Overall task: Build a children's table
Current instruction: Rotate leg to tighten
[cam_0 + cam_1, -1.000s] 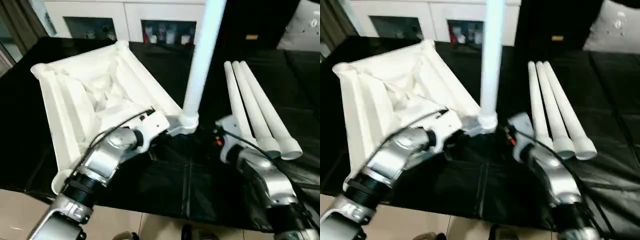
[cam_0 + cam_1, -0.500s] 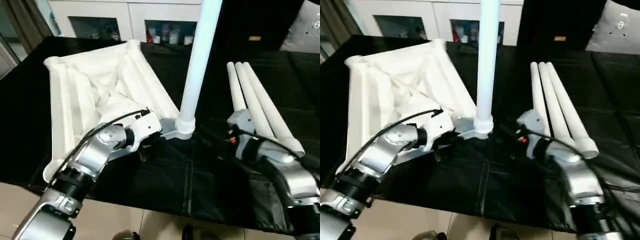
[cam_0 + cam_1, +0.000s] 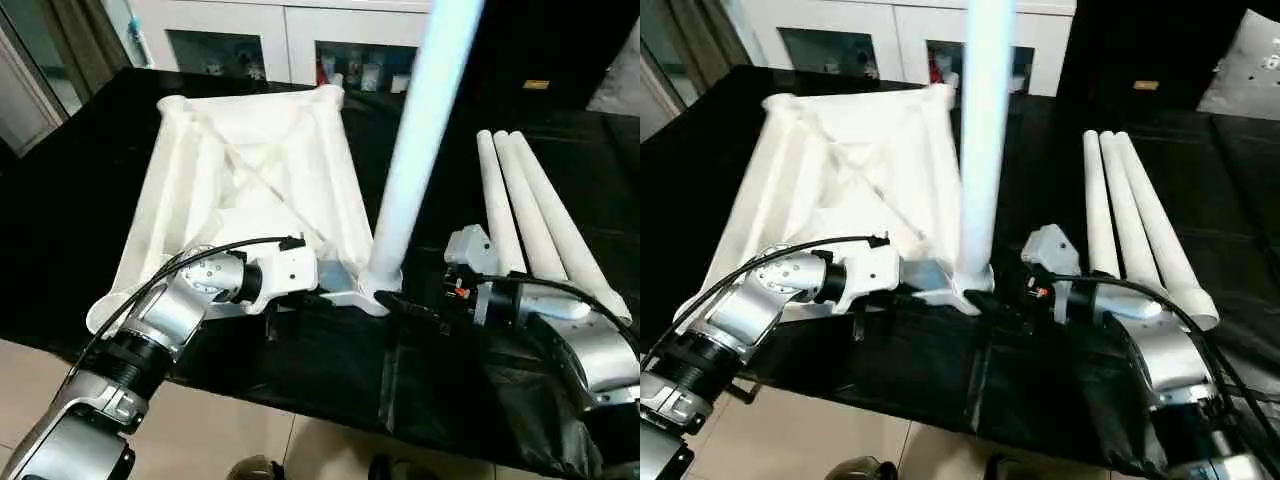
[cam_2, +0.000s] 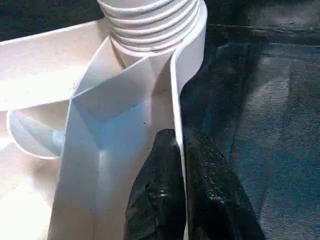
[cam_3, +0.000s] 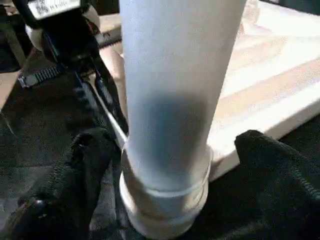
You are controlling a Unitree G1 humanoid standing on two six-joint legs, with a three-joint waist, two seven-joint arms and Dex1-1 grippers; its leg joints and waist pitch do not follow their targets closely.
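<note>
White moulded plastic makes up every part of the children's table, which lies upside down on the black-covered work surface, its ribbed underside facing up.

Head views: one tube leg stands upright in the near corner socket. Three spare legs lie side by side on the cover, well apart from the top, on the robot's right. The left gripper reaches in at the top's near edge beside that socket; the right gripper sits just beside the socket's other side.

Left wrist view: the left gripper's two black fingers are pressed together on the thin upright edge wall of the top, one finger on each face, just short of the ridged socket collar.

Right wrist view: the right gripper's fingers are spread wide, one on either side of the standing leg's base, with clear gaps and no contact visible.

Handling, as a judgement: the parts look hollow, thin-walled and light, stiff enough to keep shape yet smooth and probably slippery under the pads. The edge wall is a sound hold for steadying the top. A leg is best taken low on its shaft, close to the socket, where a squeeze is less likely to tilt it. A tall leg gripped high would probably lever the light top off the cover.
</note>
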